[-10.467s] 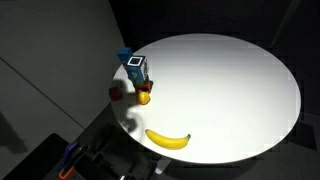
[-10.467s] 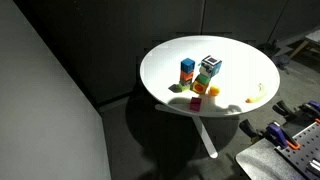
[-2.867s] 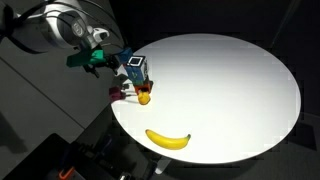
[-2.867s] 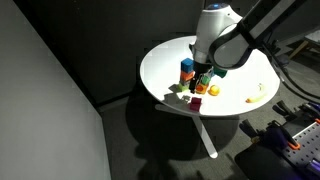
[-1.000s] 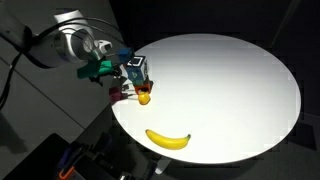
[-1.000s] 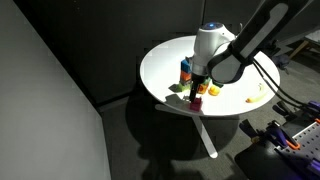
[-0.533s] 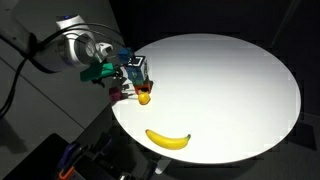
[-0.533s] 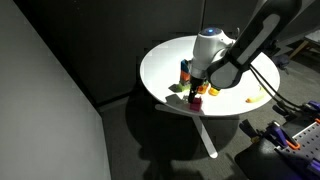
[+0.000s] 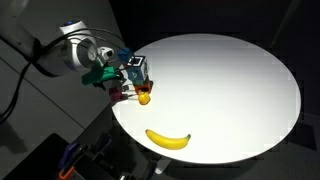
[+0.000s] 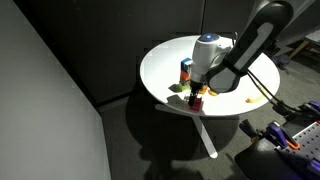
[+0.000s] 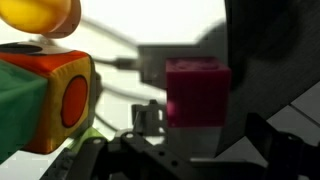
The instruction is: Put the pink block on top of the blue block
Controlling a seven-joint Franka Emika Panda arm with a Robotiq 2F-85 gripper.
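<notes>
The pink block [image 11: 197, 92] sits on the white table near its edge, in front of the wrist camera and between my two fingers. It shows as a dark pink spot in both exterior views [image 9: 118, 95] [image 10: 196, 104]. My gripper [image 11: 198, 125] is low over it with a finger on each side and looks open; it also shows in both exterior views [image 9: 110, 82] [image 10: 197, 92]. The blue block [image 9: 124, 56] stands behind the group of objects and shows in an exterior view [image 10: 186, 65]. It is out of the wrist view.
A dark blue box with a white label [image 9: 136, 70] stands next to the blocks. A small orange ball [image 9: 144, 98] [image 11: 40, 14] and a green and orange cube [image 11: 55, 100] lie close to the pink block. A banana [image 9: 168, 139] lies near the table edge [image 9: 285, 125].
My arm has come down and closer to the pink block over the last second. The objects on the table have not moved.
</notes>
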